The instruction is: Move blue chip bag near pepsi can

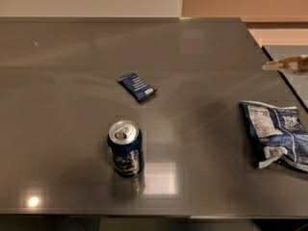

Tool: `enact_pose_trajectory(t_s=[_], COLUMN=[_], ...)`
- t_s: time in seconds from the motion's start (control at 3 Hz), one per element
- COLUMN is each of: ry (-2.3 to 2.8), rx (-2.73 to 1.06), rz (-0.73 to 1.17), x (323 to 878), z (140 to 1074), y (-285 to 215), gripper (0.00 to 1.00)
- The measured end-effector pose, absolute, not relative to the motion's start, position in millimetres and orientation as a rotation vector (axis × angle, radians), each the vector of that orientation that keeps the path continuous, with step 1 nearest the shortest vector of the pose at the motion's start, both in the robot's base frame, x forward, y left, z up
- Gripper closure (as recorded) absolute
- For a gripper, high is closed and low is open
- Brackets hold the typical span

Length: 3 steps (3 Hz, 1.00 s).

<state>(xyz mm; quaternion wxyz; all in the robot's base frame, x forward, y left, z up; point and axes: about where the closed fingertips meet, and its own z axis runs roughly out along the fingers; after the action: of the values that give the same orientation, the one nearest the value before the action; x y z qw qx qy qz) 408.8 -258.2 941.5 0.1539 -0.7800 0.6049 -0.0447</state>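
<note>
The blue chip bag (pixel 278 134) lies crumpled on the dark table at the right edge, its white nutrition label facing up. The pepsi can (pixel 125 148) stands upright near the table's front, left of centre, far to the left of the bag. My gripper (pixel 281 64) reaches in from the right edge of the view, above and beyond the bag and apart from it. It holds nothing that I can see.
A small flat dark blue packet (pixel 137 86) lies mid-table, behind the can. The grey table (pixel 72 81) ends at its right edge close by the bag and at its front edge just below the can. A wall stands behind.
</note>
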Motion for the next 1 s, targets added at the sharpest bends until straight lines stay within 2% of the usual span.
enact_pose_trajectory(t_s=[1.0], ry=[1.737], rx=[-2.349], rz=[-0.162], x=[416.5], z=[943.5], y=[-261.8], gripper=[0.0])
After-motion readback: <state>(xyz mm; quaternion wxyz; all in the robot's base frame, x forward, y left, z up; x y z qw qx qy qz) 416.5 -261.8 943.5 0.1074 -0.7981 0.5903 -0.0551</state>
